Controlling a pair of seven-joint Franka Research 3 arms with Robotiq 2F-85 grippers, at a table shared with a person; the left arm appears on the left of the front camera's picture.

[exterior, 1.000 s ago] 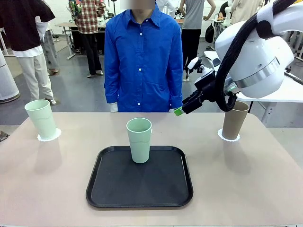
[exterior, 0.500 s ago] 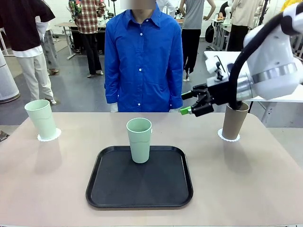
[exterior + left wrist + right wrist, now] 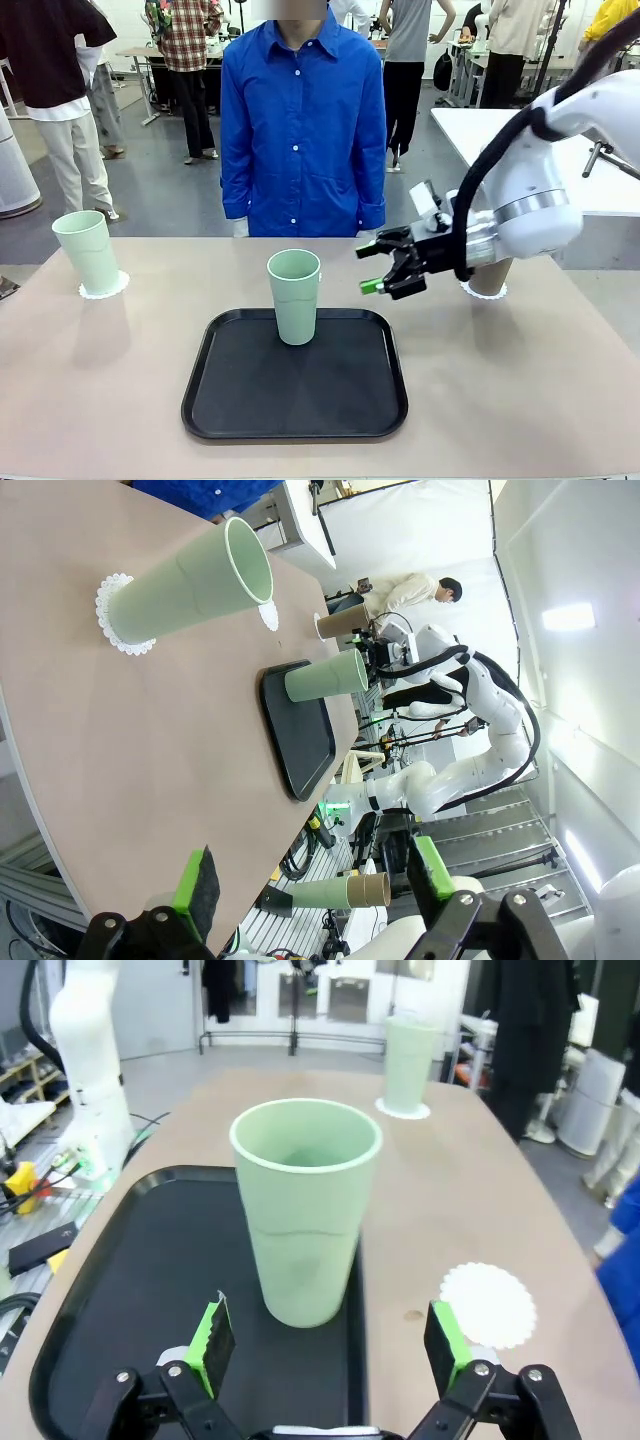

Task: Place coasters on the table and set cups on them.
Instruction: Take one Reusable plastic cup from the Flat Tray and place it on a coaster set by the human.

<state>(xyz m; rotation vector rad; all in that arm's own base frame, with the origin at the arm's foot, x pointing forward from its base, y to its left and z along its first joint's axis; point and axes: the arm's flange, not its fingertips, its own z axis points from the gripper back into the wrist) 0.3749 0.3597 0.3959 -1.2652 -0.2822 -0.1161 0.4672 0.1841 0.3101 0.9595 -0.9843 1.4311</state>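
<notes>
On the black tray (image 3: 295,405) near the middle of the beige tabletop (image 3: 520,390), a pale mint green cup (image 3: 294,296) stands upright at the tray's far edge, tall, tapered and without a handle. The right pincer (image 3: 376,268) hovers just to its right in the front view, its two green-padded fingers spread apart with nothing between them, aimed sideways at the cup.

The right wrist view looks straight at that cup (image 3: 305,1210) from close by: its mouth is open and nothing sits inside, and the two fingers flank it from below without touching. This view also brings out a bare white coaster (image 3: 488,1305) with a scalloped edge lying on the tabletop just beside the tray; the front view hides it. Farther off stands a second mint cup (image 3: 408,1063) on its own coaster.

From the front, that second mint cup (image 3: 88,251) sits on a lacy coaster (image 3: 103,285) at the far left, and a brown cup (image 3: 494,277), mostly covered by the right arm, rests on a coaster (image 3: 483,291) at the far right. A person in a blue shirt (image 3: 303,120) stands behind the tabletop.

The left wrist view, rolled sideways, shows the left pincer (image 3: 315,875) parted and holding nothing, off the tabletop's edge, with all three cups in a row beyond.
</notes>
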